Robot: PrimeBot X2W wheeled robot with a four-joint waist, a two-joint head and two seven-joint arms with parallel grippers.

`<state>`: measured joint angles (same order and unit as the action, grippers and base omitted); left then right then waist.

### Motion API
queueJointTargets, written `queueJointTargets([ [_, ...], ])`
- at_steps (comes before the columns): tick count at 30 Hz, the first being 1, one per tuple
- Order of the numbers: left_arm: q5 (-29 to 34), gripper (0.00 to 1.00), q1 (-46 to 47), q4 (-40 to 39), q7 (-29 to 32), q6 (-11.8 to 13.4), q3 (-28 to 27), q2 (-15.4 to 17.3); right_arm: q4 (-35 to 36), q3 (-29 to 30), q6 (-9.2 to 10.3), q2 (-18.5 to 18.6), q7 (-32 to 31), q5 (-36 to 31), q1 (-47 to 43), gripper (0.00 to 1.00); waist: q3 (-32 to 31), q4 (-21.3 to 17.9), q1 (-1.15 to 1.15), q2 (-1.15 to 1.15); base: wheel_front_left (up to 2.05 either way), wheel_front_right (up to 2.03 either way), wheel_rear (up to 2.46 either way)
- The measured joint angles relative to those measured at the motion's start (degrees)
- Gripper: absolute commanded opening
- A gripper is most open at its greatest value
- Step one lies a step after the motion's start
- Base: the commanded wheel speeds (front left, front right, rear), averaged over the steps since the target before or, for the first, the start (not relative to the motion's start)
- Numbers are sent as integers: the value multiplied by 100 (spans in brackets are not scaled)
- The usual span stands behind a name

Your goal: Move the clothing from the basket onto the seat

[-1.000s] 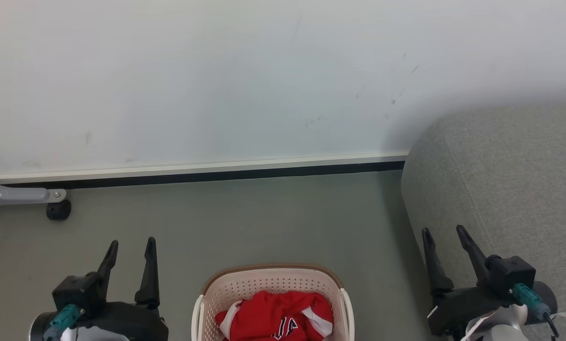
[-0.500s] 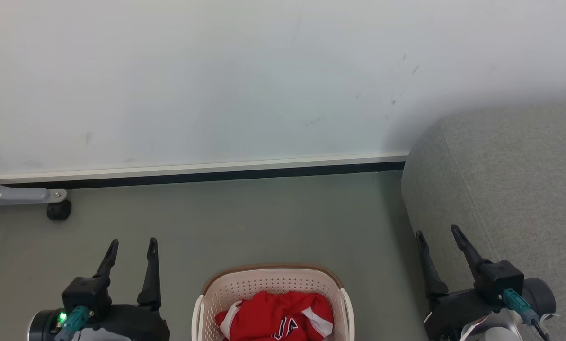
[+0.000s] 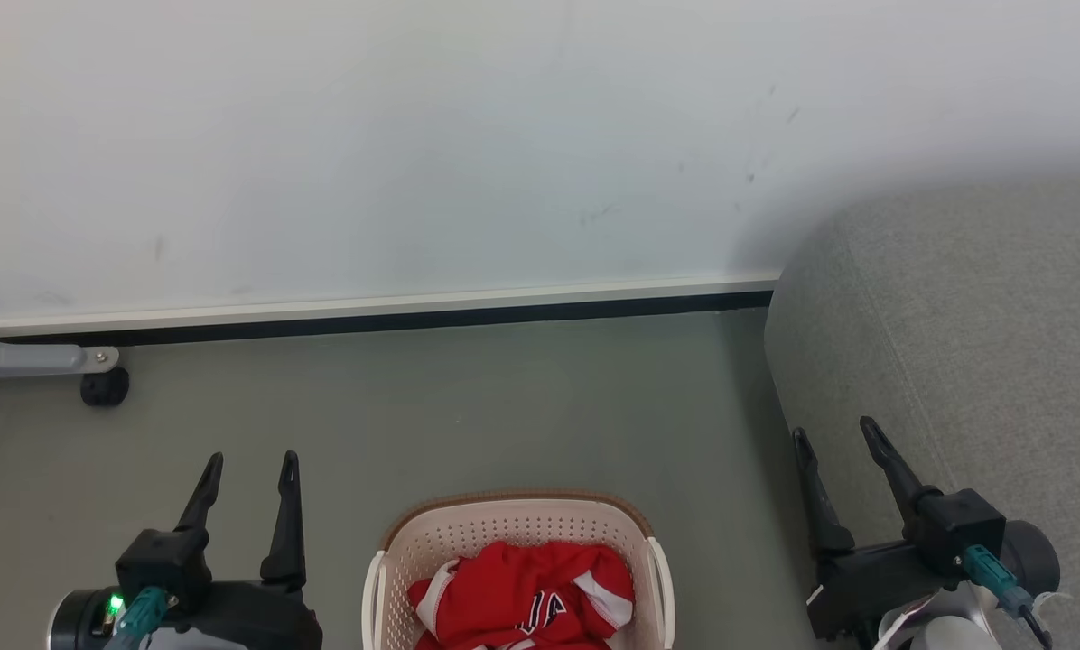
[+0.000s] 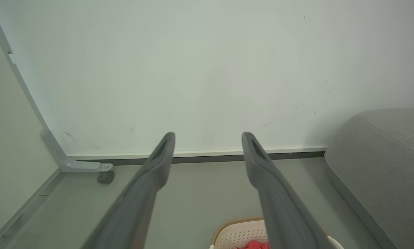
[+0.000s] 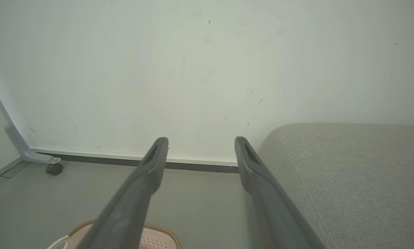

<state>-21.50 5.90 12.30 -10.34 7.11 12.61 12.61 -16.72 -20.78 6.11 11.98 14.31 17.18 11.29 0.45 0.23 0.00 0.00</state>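
You see red clothing (image 3: 504,607) with white trim and navy lettering, a cream perforated basket (image 3: 504,534) with a brown rim, and a grey woven seat (image 3: 973,316).

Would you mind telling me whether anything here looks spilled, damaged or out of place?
Nothing stands out much: the clothing lies crumpled inside the upright basket, and only faint dark scuffs mark the wall near the seat.

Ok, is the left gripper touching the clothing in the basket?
Apart. The head view shows bare floor between the left gripper and the basket holding the clothing.
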Motion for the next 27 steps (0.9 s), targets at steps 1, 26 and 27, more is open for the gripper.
queueJointTargets([
  [1,0,100,-9,-11,2,0,-8,1,31,4,0,0,0,1,0,100,32,-6,0,0,0,0,0],
  [26,105,100,749,-132,178,-103,320,-176,1118,290,45,-97,38,-19,801,100,1645,-366,1,0,0,0,0],
  [27,108,100,819,-116,198,-114,338,-181,1155,303,45,-99,38,-45,847,100,1727,-387,1,0,0,0,0],
])
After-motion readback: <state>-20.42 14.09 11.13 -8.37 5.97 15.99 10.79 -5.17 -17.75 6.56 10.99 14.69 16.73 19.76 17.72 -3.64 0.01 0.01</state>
